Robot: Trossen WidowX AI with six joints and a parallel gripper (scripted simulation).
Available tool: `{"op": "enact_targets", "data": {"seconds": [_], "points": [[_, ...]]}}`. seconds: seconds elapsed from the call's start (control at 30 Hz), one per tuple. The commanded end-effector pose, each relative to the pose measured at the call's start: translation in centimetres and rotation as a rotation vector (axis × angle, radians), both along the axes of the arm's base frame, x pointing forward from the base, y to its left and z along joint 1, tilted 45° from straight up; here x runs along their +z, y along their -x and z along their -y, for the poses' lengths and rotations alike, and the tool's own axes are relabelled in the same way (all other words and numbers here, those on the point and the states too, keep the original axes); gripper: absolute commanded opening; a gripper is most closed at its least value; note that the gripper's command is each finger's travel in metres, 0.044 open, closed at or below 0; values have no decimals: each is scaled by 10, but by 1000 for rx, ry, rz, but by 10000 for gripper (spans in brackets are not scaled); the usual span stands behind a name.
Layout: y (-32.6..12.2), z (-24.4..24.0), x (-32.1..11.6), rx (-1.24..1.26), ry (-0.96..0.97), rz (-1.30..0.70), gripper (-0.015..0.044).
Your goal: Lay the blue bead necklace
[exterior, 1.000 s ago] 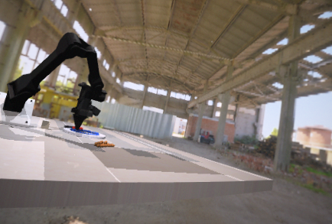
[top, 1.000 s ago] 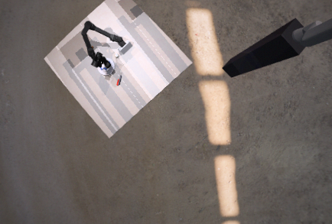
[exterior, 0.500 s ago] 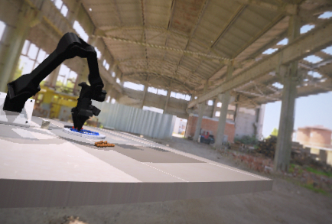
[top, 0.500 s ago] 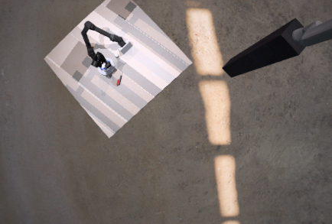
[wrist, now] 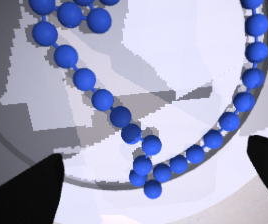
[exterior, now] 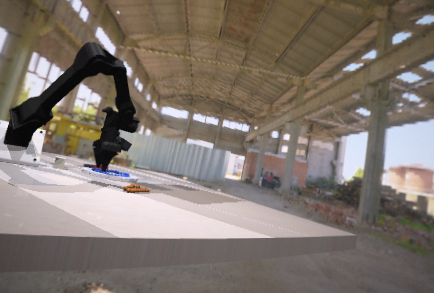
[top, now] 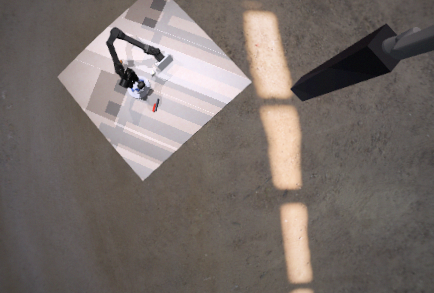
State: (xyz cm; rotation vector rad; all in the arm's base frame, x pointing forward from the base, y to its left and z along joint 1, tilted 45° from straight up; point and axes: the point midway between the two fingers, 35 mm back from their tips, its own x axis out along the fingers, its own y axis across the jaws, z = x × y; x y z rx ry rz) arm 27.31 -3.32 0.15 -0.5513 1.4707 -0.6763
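The round white bead board [top: 139, 96] [exterior: 121, 179] [wrist: 116, 202] has a dark ring groove. The blue bead necklace [exterior: 118, 173] [wrist: 102, 100] lies on it. In the wrist view its right-hand run follows the groove down to the bottom. There several beads bunch, one just outside the groove. From the bunch a strand crosses the inside of the ring to the upper left, where more beads bunch, cut off by the frame. My gripper [exterior: 103, 169] [wrist: 156, 153] is wide open and empty, low over the board, with its fingers either side of the bottom bunch.
A small heap of orange-brown beads [exterior: 136, 188] lies beside the board. A red and dark stick-like object [top: 155, 106] lies on the table [top: 145, 159] [exterior: 200, 222] on the board's other side. A small pale object [exterior: 59, 162] stands near the arm's base [top: 164, 62].
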Motion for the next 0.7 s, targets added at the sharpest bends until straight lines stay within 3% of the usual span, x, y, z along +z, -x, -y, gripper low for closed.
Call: {"op": "enact_targets", "data": {"seconds": [0.0,0.17,0.47,0.57,0.67], "points": [[0,0,1,-2,2,3,440],[0,0,1,-2,2,3,440],[-37,-38,4,371,-11,-368,204],[-40,-41,4,403,-11,-400,125],[-40,-41,4,403,-11,-400,120]]}}
